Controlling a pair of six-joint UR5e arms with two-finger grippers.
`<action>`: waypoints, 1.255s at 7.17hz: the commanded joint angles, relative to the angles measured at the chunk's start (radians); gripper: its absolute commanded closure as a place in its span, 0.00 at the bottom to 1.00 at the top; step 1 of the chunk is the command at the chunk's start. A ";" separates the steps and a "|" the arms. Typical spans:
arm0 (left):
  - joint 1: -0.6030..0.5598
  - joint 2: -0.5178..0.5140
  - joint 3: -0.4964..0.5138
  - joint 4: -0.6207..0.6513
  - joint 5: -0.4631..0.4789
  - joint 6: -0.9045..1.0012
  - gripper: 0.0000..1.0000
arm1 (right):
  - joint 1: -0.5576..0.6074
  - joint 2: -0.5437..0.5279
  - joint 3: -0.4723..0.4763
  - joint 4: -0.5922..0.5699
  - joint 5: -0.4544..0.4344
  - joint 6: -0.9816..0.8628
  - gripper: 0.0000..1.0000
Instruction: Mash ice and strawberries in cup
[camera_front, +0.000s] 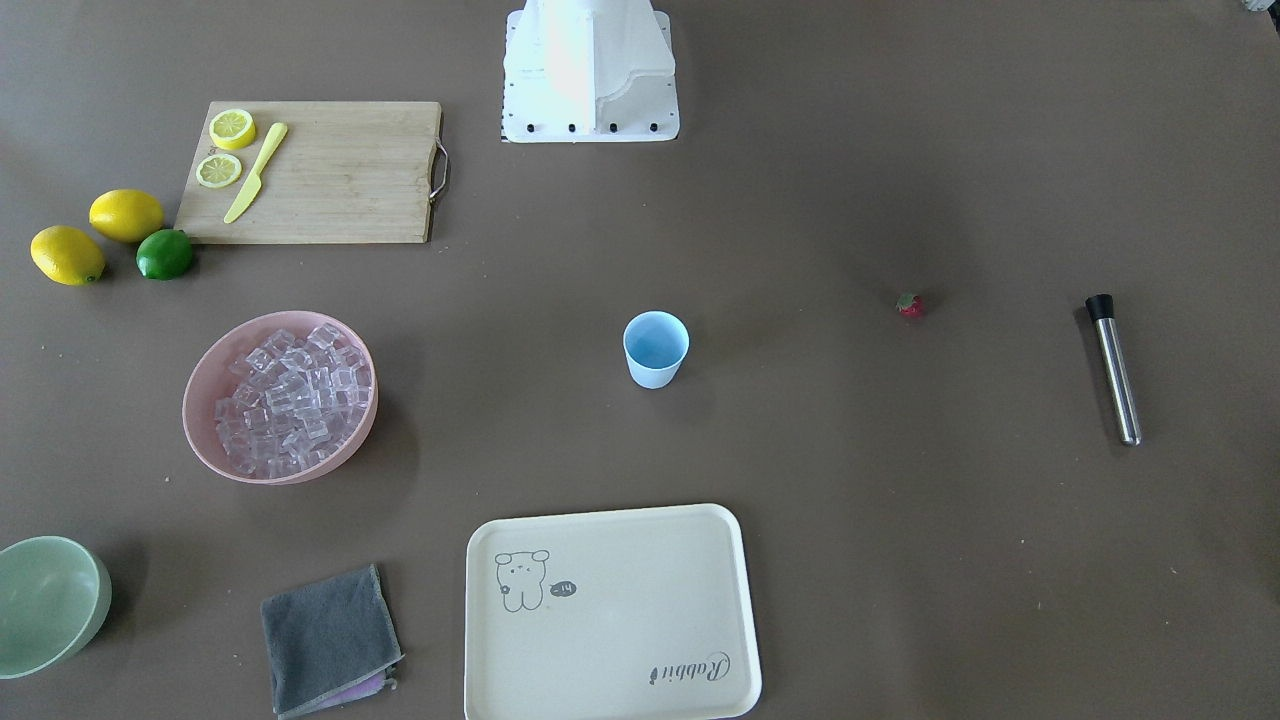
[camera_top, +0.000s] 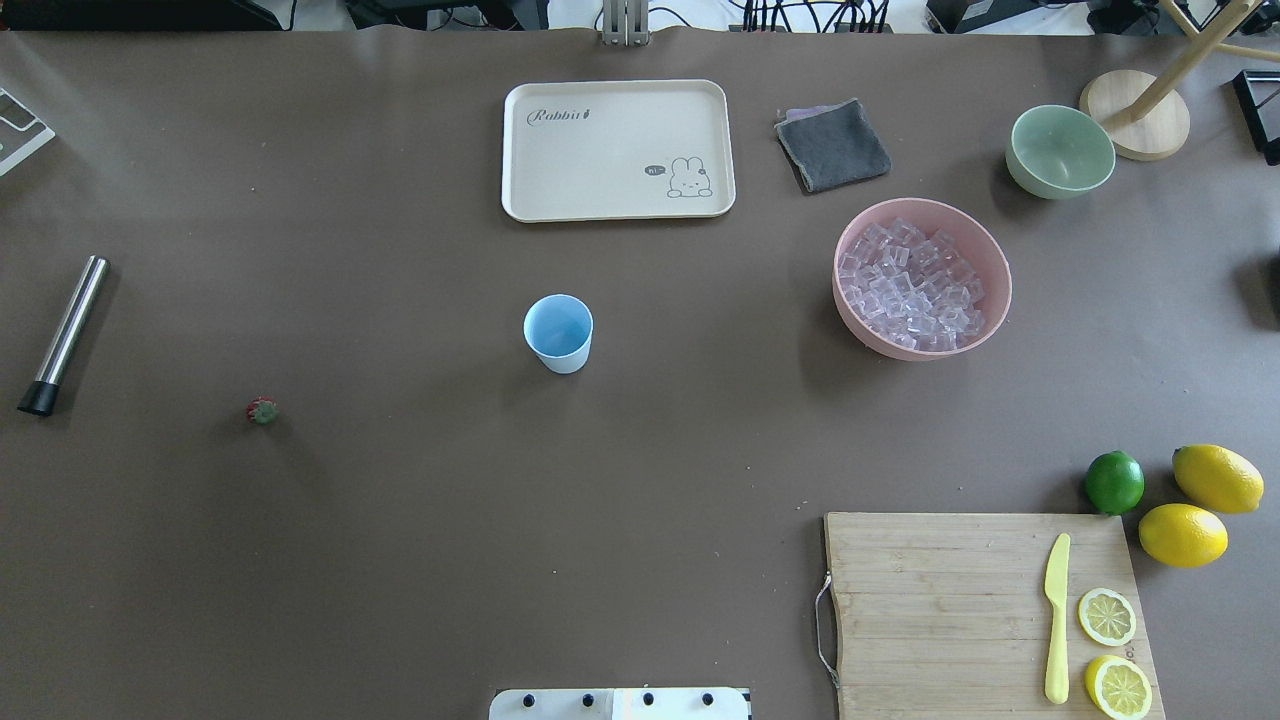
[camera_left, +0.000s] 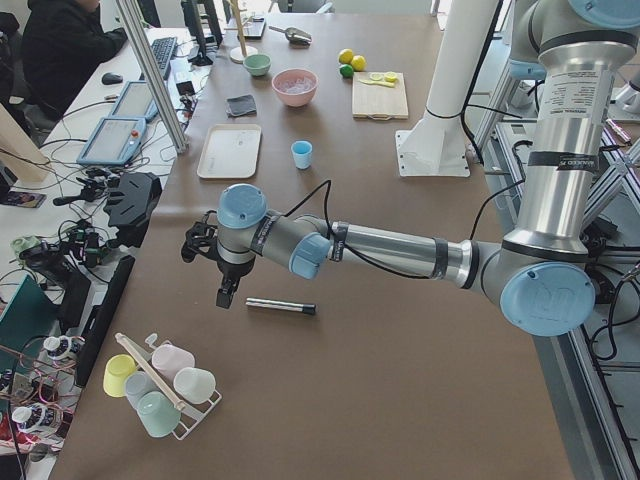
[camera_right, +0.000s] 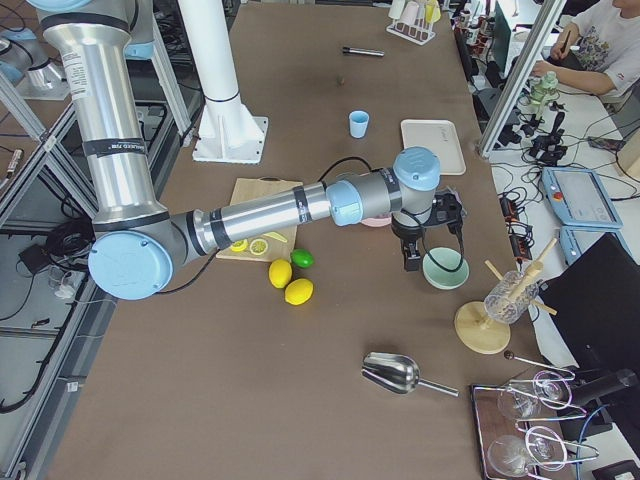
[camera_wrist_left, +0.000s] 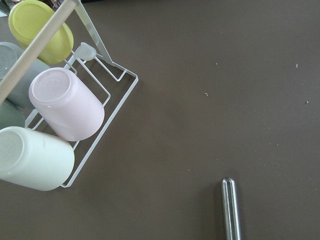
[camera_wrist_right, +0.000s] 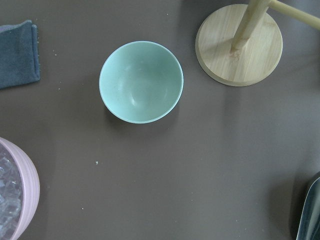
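cup (camera_top: 558, 333) stands well apart from tray (camera_top: 600, 165) and pink bowl (camera_top: 925, 354)

Bright, even light; soft shadows

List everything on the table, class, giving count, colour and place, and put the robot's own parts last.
cup: one, light blue, table centre
ice: many cubes, clear, in pink bowl
pink bowl: one, robot's right of cup
strawberry: one, red, robot's left of cup
muddler: one, steel with black cap, far left
tray: one, cream, beyond cup
cloth: one, grey, beside tray
green bowl: one, pale green, far right
cutting board: one, wooden, near right
knife: one, yellow, on board
lemon halves: two, yellow, on board
lemons: two, yellow, beside board
lime: one, green, beside lemons
racked cups: several, pastel, left end
scoop: one, metal, right end
left arm: silver, by muddler; jaws open
right arm: silver, over green bowl; jaws open
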 joint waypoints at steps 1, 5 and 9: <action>0.010 -0.046 -0.005 0.006 0.000 -0.004 0.02 | -0.064 0.041 0.013 0.000 -0.002 0.109 0.01; 0.031 -0.075 -0.012 0.026 0.040 -0.014 0.03 | -0.427 0.264 0.084 0.012 -0.156 0.651 0.01; 0.077 -0.161 0.074 0.040 0.050 -0.021 0.03 | -0.586 0.234 0.050 0.099 -0.282 0.663 0.01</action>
